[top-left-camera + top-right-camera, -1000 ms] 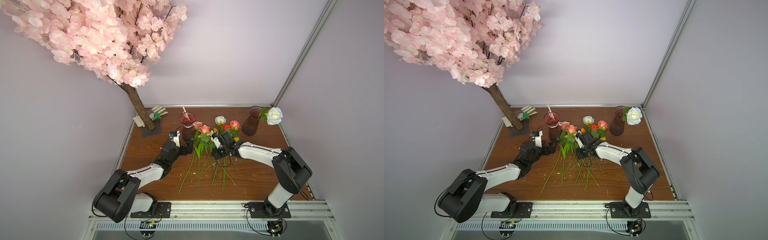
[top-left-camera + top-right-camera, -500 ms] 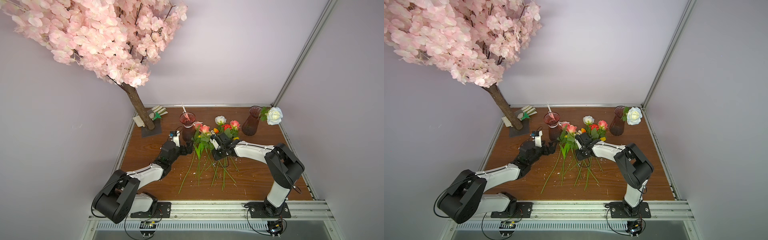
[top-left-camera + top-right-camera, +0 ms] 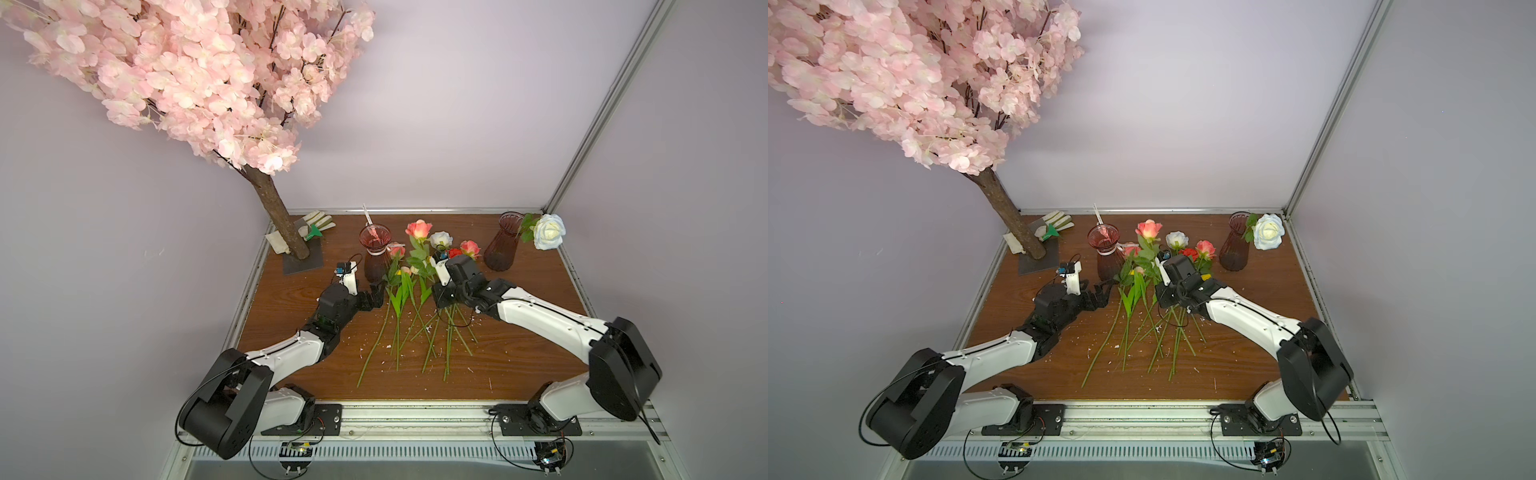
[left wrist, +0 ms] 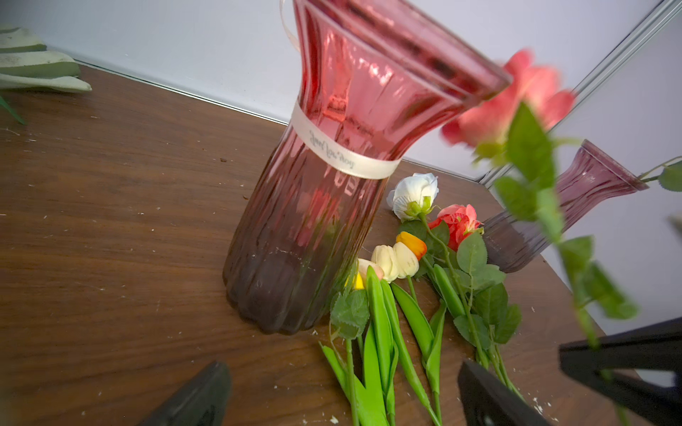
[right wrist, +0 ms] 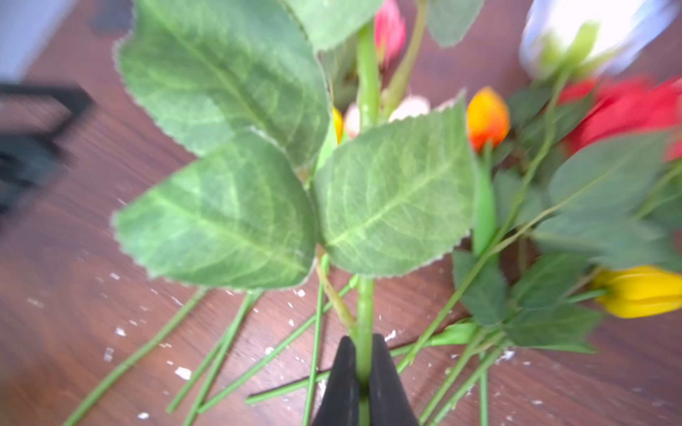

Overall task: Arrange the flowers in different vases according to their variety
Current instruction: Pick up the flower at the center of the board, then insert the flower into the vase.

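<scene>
Right hand [image 5: 363, 343] pinched shut on coral rose [image 3: 418, 229] stem, rose upright just beside ribboned vase [image 3: 375, 262]. Left hand [image 3: 375, 294] low near vase base, spread wide, empty. Other flowers [image 3: 415, 332] lay on tabletop [image 3: 291, 299] beside vase.

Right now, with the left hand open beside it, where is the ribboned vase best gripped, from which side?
Probably the narrow neck of the ribboned vase, left hand coming level from the bare-table side, opposite the tulips at its base. It stands upright; the flared rim should stop slipping.
</scene>
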